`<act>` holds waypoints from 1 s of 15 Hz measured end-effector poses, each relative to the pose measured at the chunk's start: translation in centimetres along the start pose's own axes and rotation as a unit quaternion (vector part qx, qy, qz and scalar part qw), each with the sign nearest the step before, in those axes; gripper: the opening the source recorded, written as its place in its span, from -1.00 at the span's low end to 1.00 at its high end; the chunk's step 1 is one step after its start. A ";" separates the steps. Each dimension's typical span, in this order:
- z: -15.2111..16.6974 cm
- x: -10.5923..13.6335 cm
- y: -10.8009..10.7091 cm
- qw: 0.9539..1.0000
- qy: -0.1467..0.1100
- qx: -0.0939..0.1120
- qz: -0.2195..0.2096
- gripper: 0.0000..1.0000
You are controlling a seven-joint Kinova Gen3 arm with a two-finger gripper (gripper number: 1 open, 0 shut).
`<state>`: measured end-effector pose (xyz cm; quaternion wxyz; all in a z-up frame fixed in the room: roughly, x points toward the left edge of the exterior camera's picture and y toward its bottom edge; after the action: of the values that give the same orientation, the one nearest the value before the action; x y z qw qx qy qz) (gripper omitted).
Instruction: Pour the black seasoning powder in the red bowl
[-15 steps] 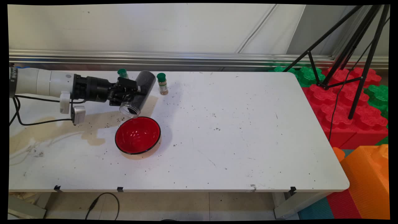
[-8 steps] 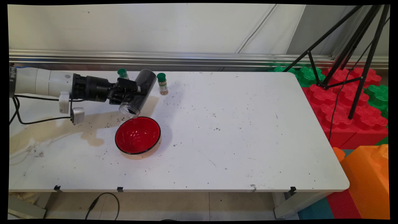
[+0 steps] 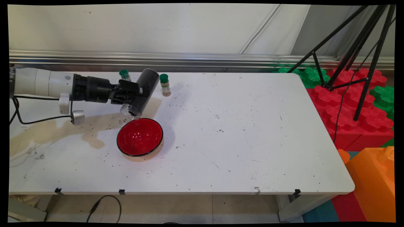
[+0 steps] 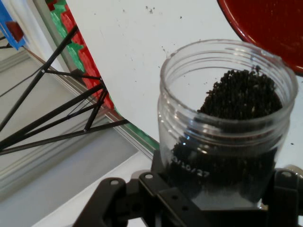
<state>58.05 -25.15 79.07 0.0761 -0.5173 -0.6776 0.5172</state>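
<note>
White bench [image 3: 240, 132], stained tan on its left part and peppered with dark specks, carries one red bowl [image 3: 139, 137] and two small green-capped bottles [image 3: 164, 84], one of them [image 3: 125, 74] half hidden behind the arm. One end effector [image 3: 134, 94] is pinching one clear jar [image 3: 140, 94] of dark grains. The jar's long axis is tilted, closed end up toward 1 o'clock and open mouth down toward 7 o'clock. The bowl lies at about 6 o'clock from the end effector, its far rim just below the jar's mouth.
</note>
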 end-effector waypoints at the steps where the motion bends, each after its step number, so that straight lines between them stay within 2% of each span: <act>1: 0.0 0.0 0.0 1.000 0.000 0.001 0.006 -1.00; 15: -0.2 0.1 -0.5 0.999 0.000 0.009 0.049 -1.00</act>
<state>57.80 -24.89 79.51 0.0549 -0.5493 -0.6467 0.5263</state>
